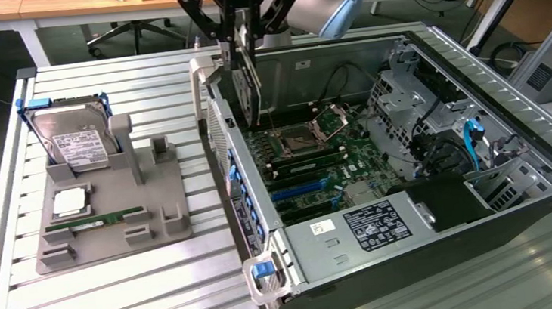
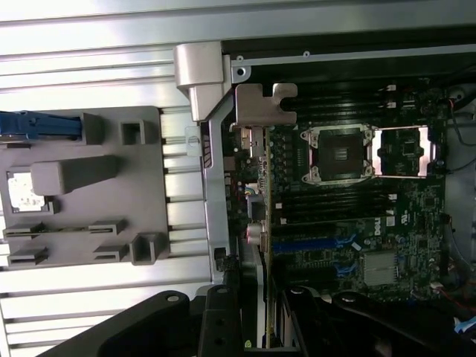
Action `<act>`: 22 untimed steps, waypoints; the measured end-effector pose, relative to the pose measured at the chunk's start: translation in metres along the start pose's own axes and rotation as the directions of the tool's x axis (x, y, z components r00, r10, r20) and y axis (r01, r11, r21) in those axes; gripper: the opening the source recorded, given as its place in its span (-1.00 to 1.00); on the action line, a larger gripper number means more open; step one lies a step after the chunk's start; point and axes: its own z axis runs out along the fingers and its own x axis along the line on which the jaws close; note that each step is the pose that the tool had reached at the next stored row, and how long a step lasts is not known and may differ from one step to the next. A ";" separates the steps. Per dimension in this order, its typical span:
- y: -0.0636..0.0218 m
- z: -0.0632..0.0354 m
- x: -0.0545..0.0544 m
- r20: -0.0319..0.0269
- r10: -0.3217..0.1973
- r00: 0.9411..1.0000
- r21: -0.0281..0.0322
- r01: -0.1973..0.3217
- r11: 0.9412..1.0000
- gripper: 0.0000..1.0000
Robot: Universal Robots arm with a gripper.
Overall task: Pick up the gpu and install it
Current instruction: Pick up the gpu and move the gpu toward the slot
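Gripper (image 1: 236,33) is clenched on the gpu (image 1: 249,89), which hangs on edge in the air, its upper edge pinched between the fingers. The card is over the open case (image 1: 549,151), just inside the wall that faces the fixture (image 1: 112,242), and sits above the motherboard (image 1: 358,165) without touching it. From the wrist, its silvery bracket (image 2: 264,104) lies by the case's corner, and the blue slot (image 2: 312,244) is bare. The fixture is on the table (image 1: 118,306) near the exterior view's left edge, with the hard drive (image 1: 72,140) and memory stick (image 1: 95,220) on it.
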 end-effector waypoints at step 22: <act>0.0005 0.0029 -0.006 0.000 0.000 1.000 0.000 0.000 1.000 -0.47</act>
